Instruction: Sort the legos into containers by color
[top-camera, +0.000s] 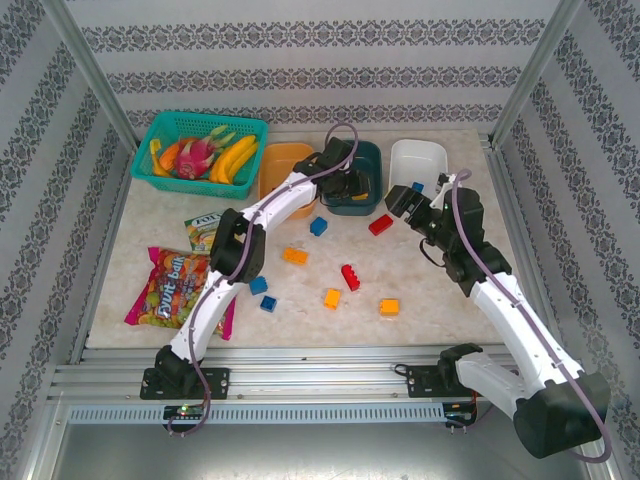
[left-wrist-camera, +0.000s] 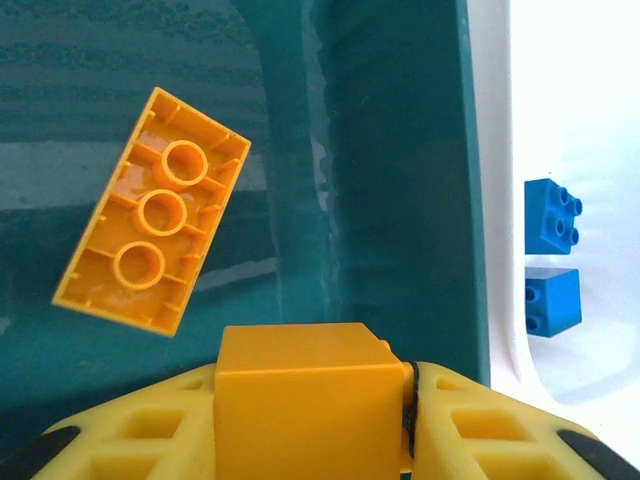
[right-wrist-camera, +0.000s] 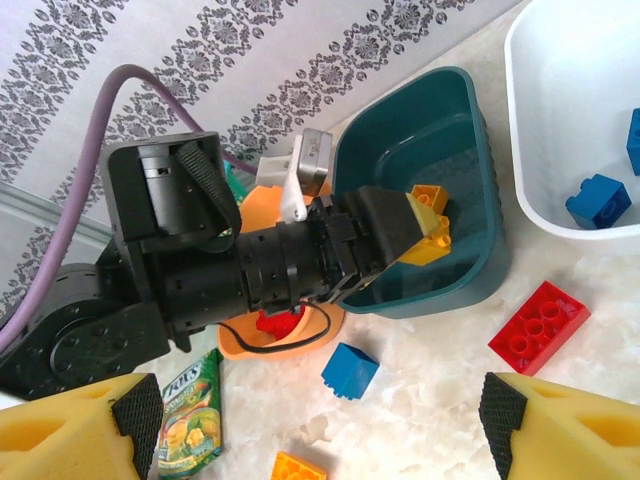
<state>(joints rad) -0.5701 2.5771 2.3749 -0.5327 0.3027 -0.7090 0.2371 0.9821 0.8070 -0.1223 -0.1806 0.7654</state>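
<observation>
The left gripper (left-wrist-camera: 312, 420) is closed on an orange-yellow brick (left-wrist-camera: 300, 370) – the block sits squarely between the two yellow fingers (left-wrist-camera: 130, 430), its side faces pressed by the pads and its front end sticking out past the tips. In the right wrist view, gripper and brick hang over the inside of the teal bowl (left-wrist-camera: 400, 150), toward its near wall. Whether the brick touches the bowl floor cannot be told.

A second orange-yellow brick (left-wrist-camera: 150, 240) lies on the bowl's floor, turned upside down with its hollow tubes showing, off to the left of the held one and apart from it.

Just beside the teal bowl stands the white bowl (left-wrist-camera: 590, 90), with two blue bricks (left-wrist-camera: 552, 215) in it, one close behind the other.

The right gripper (right-wrist-camera: 320, 420) hovers above the table with its fingers spread wide and nothing between them. Below and ahead of it on the tabletop lie a red brick (right-wrist-camera: 540, 325) near the white bowl and a blue brick (right-wrist-camera: 349, 370) in front of the teal one. On the far side of the left arm the orange bowl (right-wrist-camera: 232, 345) holds something red – too hidden to name
</observation>
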